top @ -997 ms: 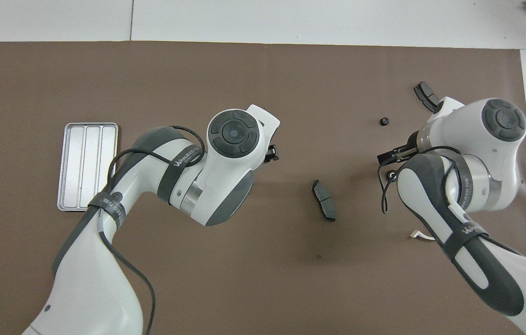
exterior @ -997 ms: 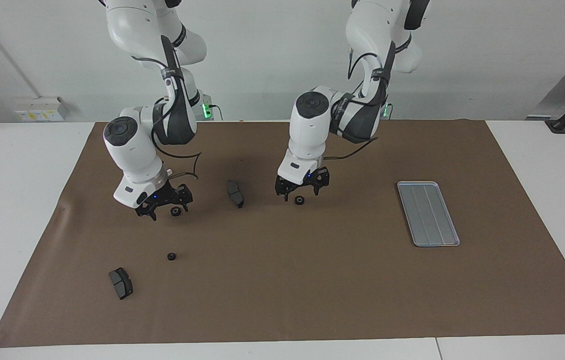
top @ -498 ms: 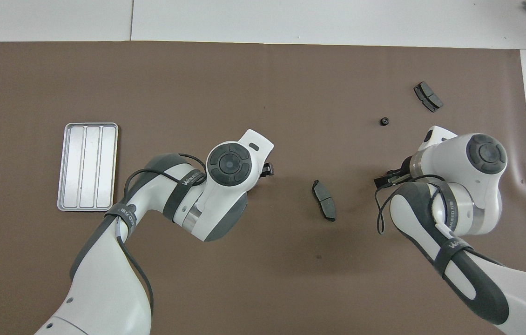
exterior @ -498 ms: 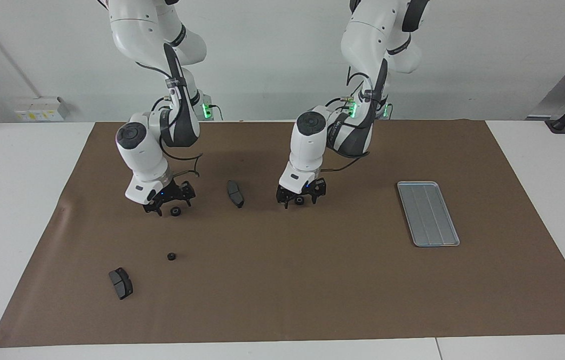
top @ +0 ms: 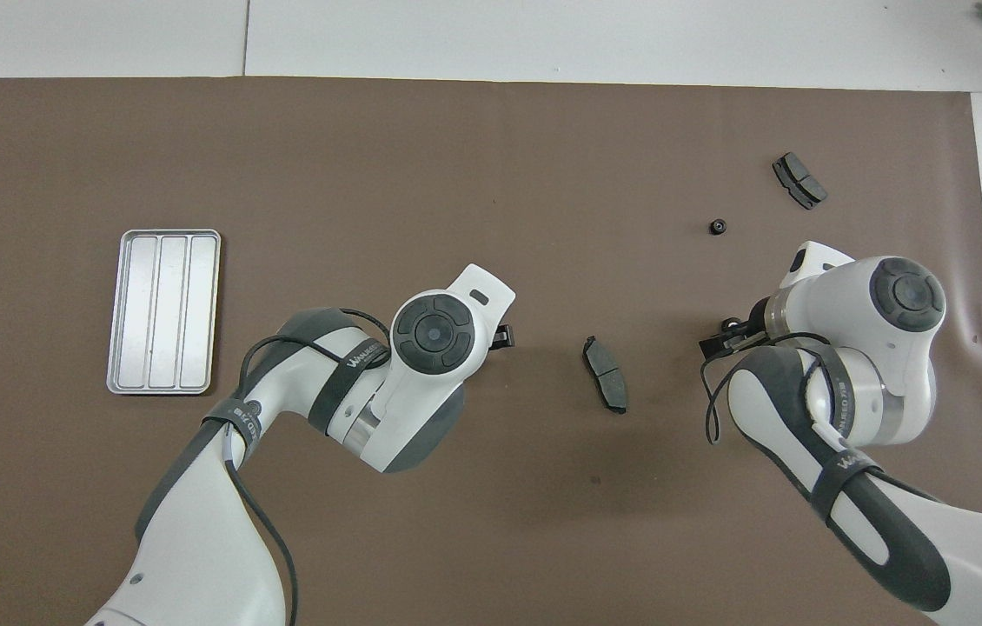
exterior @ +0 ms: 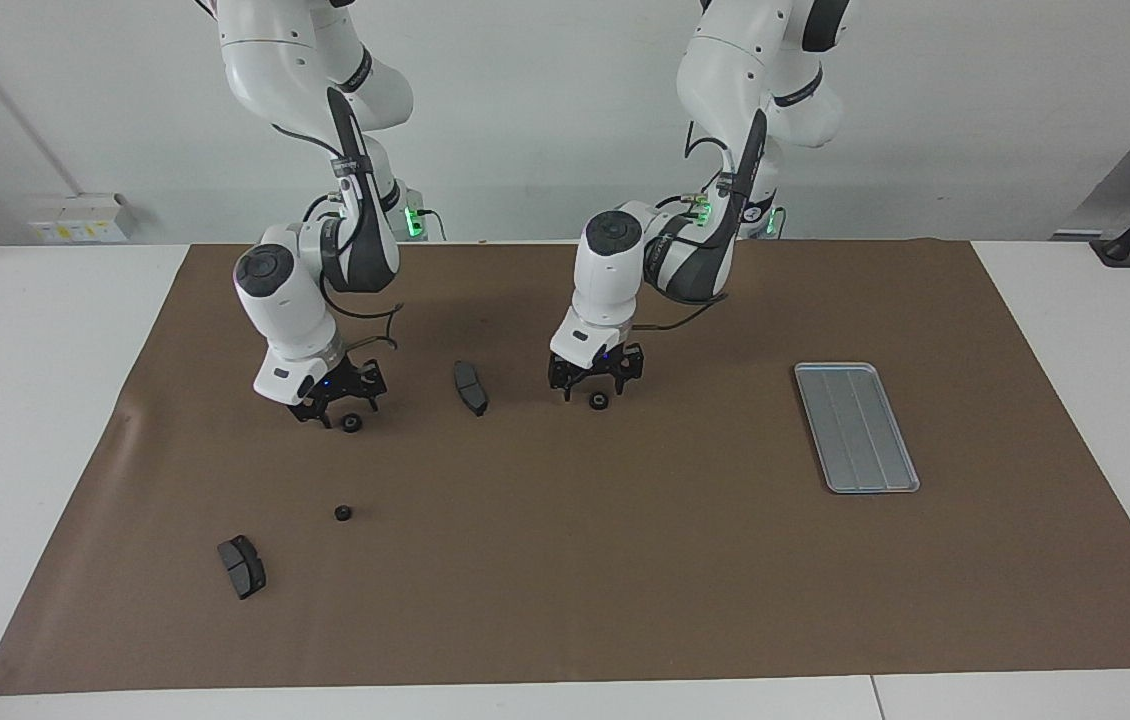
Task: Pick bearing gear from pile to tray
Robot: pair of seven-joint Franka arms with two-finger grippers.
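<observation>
Left gripper (exterior: 597,382): low over the bench, fingers spread, black gear (exterior: 599,401) on the mat just below the tips, not pinched.
Right gripper (exterior: 335,398): spread, beside another gear (exterior: 351,423).
Tray (exterior: 856,427): well apart, toward the left arm's end.
Advice: centre fingers astride each gear before closing.

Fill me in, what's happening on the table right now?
Both arms are down at the brown mat, each going for a small black gear. The left tool is low beside the middle gear, and the right tool is beside another gear; neither gear is lifted. A third gear and two dark pads lie loose. The tray holds nothing.
</observation>
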